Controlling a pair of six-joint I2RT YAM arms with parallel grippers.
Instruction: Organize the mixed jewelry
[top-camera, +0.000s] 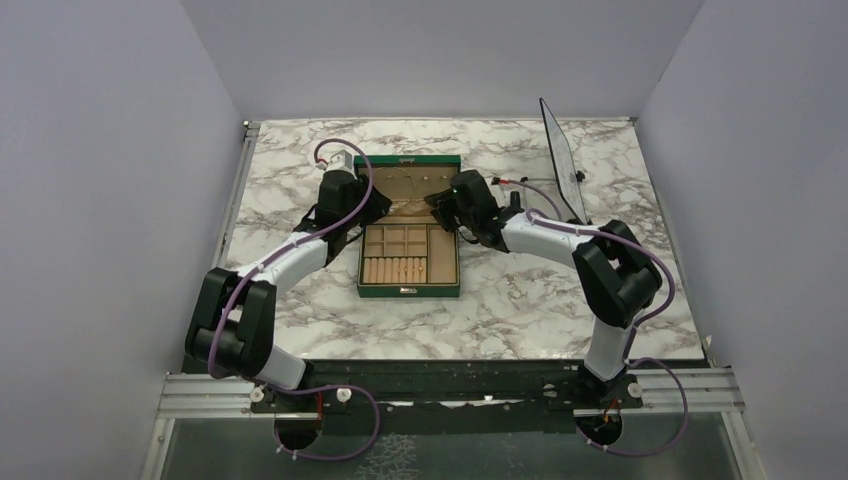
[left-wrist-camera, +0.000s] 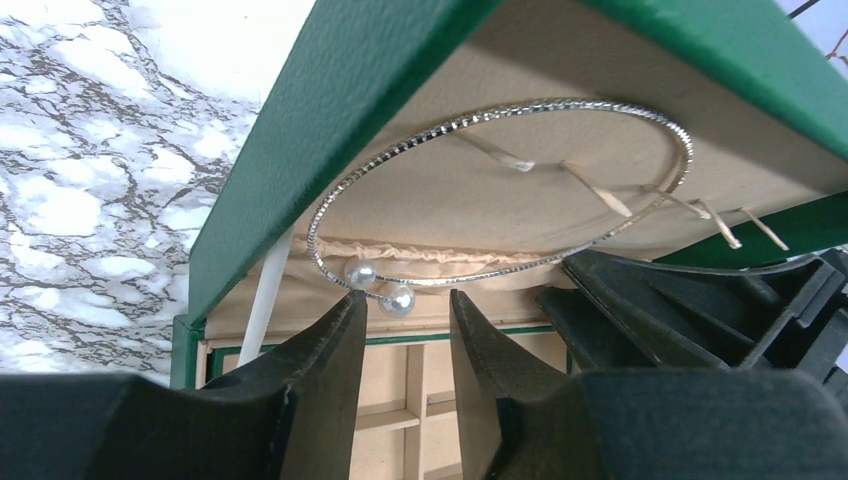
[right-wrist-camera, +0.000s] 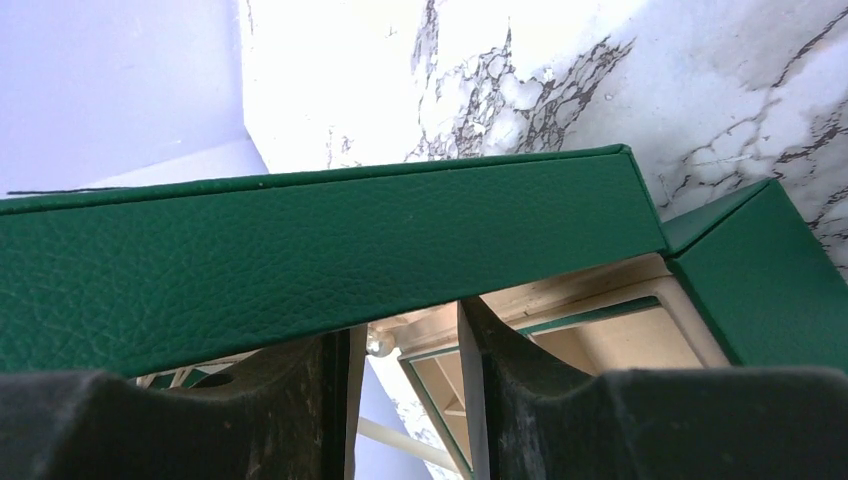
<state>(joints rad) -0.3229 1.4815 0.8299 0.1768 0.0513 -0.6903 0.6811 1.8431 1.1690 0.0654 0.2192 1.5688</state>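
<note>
The green box (top-camera: 409, 290) sits mid-desk (top-camera: 500, 320), with its tray (top-camera: 440, 245) nearest the arms and its lid (top-camera: 407, 160) tipped up at the far side. Both claws meet over the far part of the tray, just in front of the lid. The left claw (left-wrist-camera: 405, 298) stands spread, with nothing pinched. The right claw (right-wrist-camera: 402, 322), reaching from the right, is spread too; the lid's green edge is just beyond its tips, and I cannot tell whether they touch.

The piece in play is the silvery hoop (left-wrist-camera: 452, 124) — it lies against the lid's tan lining, resting across a row of small pegs (left-wrist-camera: 603, 197). Its two pearls (left-wrist-camera: 358, 272) hang at the low left, one just beyond the left fingertips. I cannot make out any other jewelry.

The step looks like seating or lifting that hoop. To do it well, the left claw should probably close on the wire just behind a pearl, since the round pearl itself would likely slip out. It should then move slowly along the lining, so the springy hoop neither snags a peg nor flicks free. The right claw is best kept still near the lid — a nudge could swing the lid and shake the hoop loose.
</note>
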